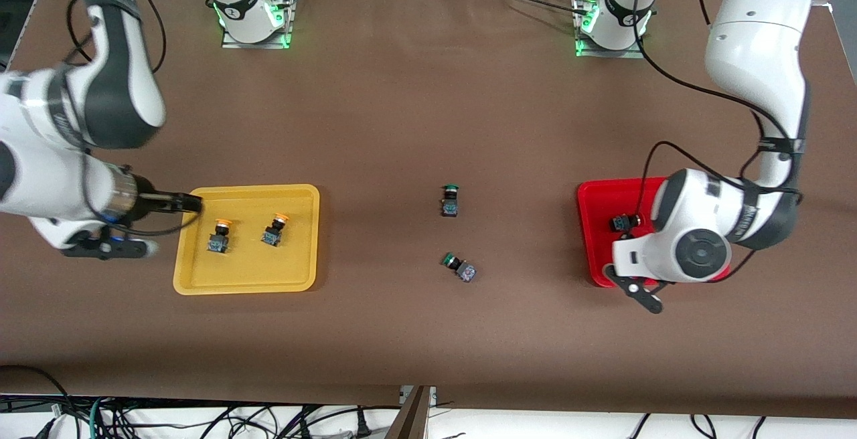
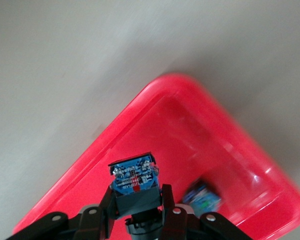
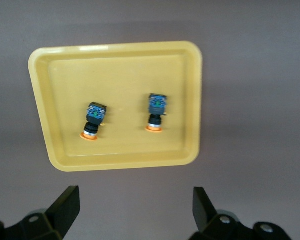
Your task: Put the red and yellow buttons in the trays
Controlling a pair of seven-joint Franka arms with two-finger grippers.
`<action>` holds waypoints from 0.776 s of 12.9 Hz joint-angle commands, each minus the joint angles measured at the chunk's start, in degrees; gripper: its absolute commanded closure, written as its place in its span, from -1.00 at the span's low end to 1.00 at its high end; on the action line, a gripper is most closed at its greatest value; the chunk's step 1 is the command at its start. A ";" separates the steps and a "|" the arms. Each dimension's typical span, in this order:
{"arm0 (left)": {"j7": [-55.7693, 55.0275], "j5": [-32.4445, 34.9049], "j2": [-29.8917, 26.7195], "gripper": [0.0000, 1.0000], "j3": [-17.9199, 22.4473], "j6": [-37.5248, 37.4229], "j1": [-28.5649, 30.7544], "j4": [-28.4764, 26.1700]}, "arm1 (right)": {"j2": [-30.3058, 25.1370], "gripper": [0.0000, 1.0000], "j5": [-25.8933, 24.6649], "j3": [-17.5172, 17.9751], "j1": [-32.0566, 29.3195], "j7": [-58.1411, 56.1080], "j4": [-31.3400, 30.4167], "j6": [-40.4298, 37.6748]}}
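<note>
Nearest the front camera lies one green-capped switch (image 1: 459,268), tipped on the counter (image 1: 428,111); a second green-capped switch (image 1: 450,201) lies just farther off. Yellow tray (image 1: 248,282) holds both yellow buttons (image 1: 219,234) (image 1: 275,229), apart. Right gripper (image 3: 135,210) hangs wide open beside that tray. Left gripper (image 2: 139,210), over the red tray (image 2: 140,107), is clamped on a button (image 2: 134,183); another button (image 1: 624,222) lies in that tray.
</note>
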 commanded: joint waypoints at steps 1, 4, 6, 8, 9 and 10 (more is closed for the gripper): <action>3.15 0.76 -0.17 0.85 -0.70 0.61 1.91 -2.67 | -7.06 -1.00 -0.69 1.18 -1.74 -1.05 -1.91 -3.24; 3.68 1.28 0.35 -0.56 -0.70 4.99 3.06 -4.96 | -14.79 -1.00 -0.78 2.06 -2.36 -0.87 -6.65 -5.37; 4.21 1.20 0.09 -1.00 -0.70 4.57 3.06 -4.97 | -18.40 -1.00 -1.04 2.06 -2.79 -1.22 -8.94 -8.07; 4.30 0.41 -1.66 -1.00 -1.40 1.77 3.49 -4.70 | -21.40 -1.00 -0.95 1.97 -4.81 -1.83 -8.69 -8.36; 4.21 0.40 -3.15 -1.00 -1.83 0.45 3.41 -4.44 | -22.54 -1.00 -0.95 1.97 -5.52 -1.84 -8.69 -8.44; 4.21 0.40 -4.90 -1.00 -2.80 0.09 3.15 -4.53 | -23.33 -1.00 -0.69 1.97 -5.78 -2.01 -8.60 -9.22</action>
